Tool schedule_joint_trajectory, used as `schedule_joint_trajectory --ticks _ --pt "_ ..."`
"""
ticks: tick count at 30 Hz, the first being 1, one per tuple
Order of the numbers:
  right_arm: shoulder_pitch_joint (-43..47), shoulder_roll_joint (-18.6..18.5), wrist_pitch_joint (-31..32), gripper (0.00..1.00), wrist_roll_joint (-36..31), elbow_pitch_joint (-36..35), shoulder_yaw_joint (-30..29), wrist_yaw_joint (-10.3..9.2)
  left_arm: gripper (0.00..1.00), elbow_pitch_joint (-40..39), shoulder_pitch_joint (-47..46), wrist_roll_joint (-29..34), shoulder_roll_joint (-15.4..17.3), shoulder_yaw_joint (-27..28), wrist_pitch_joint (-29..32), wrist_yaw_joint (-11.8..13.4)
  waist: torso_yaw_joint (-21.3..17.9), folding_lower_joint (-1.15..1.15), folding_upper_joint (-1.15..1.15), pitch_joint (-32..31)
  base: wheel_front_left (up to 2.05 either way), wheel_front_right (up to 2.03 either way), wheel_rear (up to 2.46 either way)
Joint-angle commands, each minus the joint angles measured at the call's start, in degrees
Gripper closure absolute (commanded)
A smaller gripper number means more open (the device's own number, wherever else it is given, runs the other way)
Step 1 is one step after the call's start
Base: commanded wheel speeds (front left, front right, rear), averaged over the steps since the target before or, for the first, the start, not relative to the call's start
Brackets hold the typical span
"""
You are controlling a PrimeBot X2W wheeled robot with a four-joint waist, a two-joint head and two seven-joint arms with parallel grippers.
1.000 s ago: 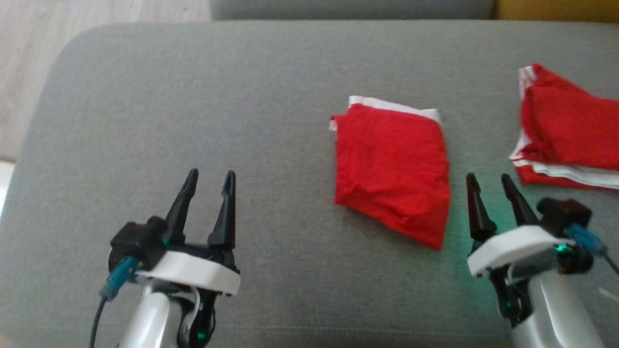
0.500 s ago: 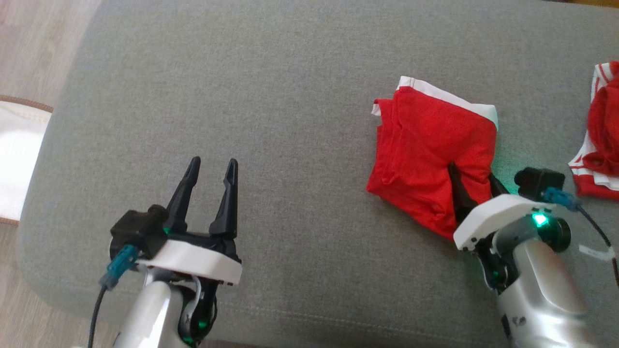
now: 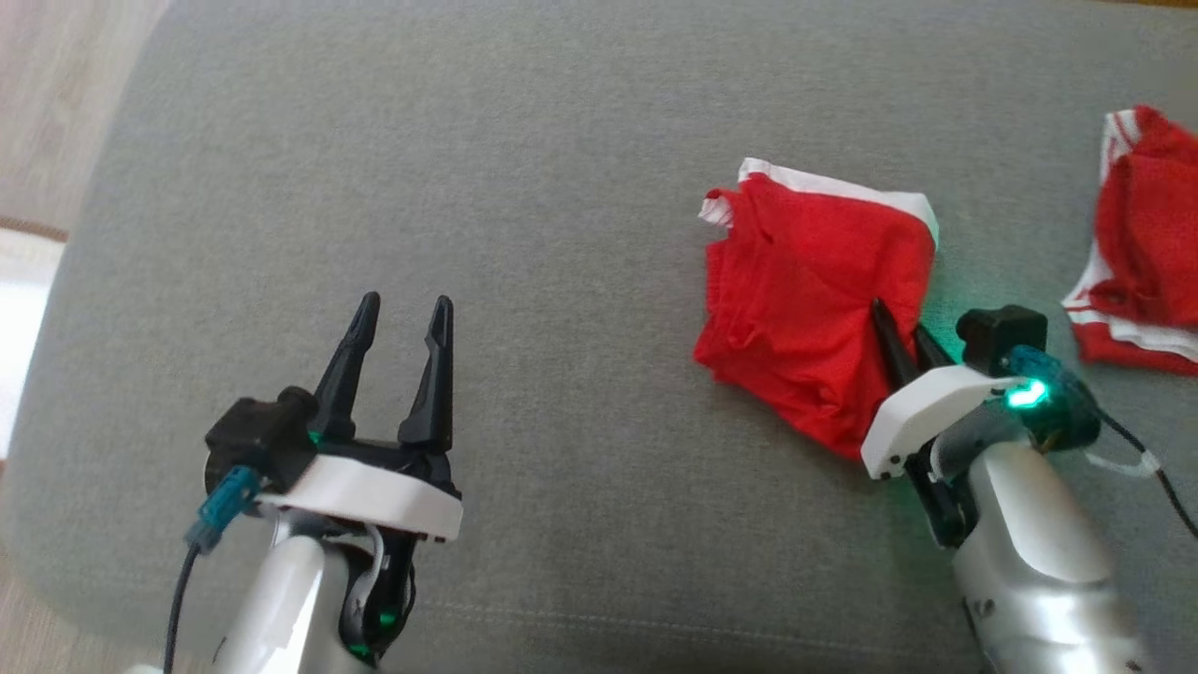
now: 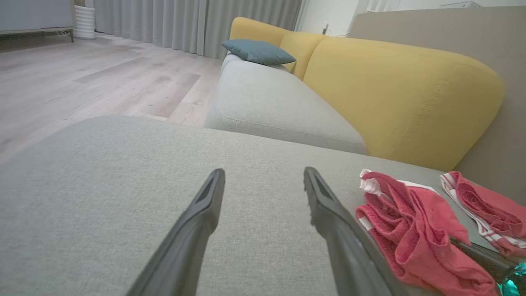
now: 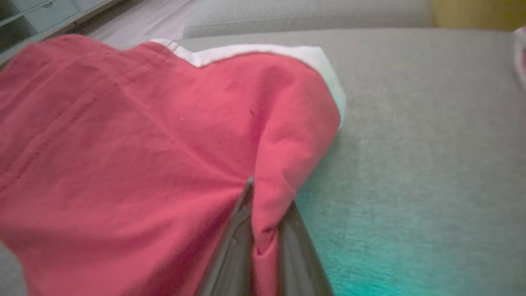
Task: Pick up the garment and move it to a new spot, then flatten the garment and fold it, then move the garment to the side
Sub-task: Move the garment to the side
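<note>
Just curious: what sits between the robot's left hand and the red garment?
Nothing. The head view shows bare grey cushion between the open left hand and the red garment.

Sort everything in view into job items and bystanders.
In the job: red garment, pinched by the right gripper; left gripper, open over the grey cushion.
Lying about: second red garment at the right; blue pillow; yellow backrest.

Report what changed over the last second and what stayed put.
The right gripper advanced from beside the folded red garment onto its near right edge and shut on a fold of it, bunching the cloth. The left gripper stayed open over the grey cushion; the second red garment stayed at the right.
</note>
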Motion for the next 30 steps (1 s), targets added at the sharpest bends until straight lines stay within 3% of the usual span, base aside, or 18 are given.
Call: schedule_joint_trajectory --ticks 1,5,9,10,18,22,26,30 --pt "-1.45 0.00 -1.03 1.00 -1.42 -2.10 0.98 0.19 0.00 -1.90 -1.80 0.21 0.40 2.05 -0.52 0.16 -0.95 0.00 0.00 -0.65 0.00 0.00 0.00" --pt "-2.50 -2.54 -1.84 1.00 -6.00 -5.95 1.34 0.19 0.00 -2.06 -1.49 0.24 0.40 2.44 -0.52 0.16 -2.98 0.00 0.00 -1.48 0.00 0.00 0.00" --pt "-3.44 -7.43 0.30 1.00 -7.08 -9.93 2.91 0.19 0.00 -2.42 -1.46 0.29 0.40 2.69 -0.52 0.20 -4.92 0.00 0.00 -1.56 0.00 0.00 0.00" --pt "-3.82 -10.85 2.21 1.00 -6.98 -11.64 4.07 0.19 0.00 -2.64 -1.61 0.31 0.40 2.87 -0.52 0.20 -5.71 0.00 0.00 -1.21 0.00 0.00 0.00" --pt "-5.05 -27.57 10.31 1.00 -3.99 -14.63 8.71 0.19 0.00 -3.27 -2.84 0.63 0.40 3.90 -0.52 -0.36 -7.68 0.00 0.00 1.61 0.00 0.00 0.00" --pt "-5.89 -34.07 14.49 1.00 -2.66 -14.87 9.92 0.19 0.00 -3.33 -3.73 0.67 0.40 4.23 -0.52 -0.80 -7.93 0.00 0.00 3.14 0.00 0.00 0.00" --pt "-6.93 -37.80 18.43 1.00 -1.63 -15.00 9.23 0.19 0.00 -3.47 -4.53 0.60 0.40 4.34 -0.52 -1.15 -7.88 0.00 0.00 4.47 0.00 0.00 0.00" --pt "-7.44 -38.76 21.73 1.00 -1.29 -15.61 7.35 0.19 0.00 -3.58 -5.10 0.43 0.40 4.29 -0.52 -1.38 -7.57 0.00 0.00 5.47 0.00 0.00 0.00"
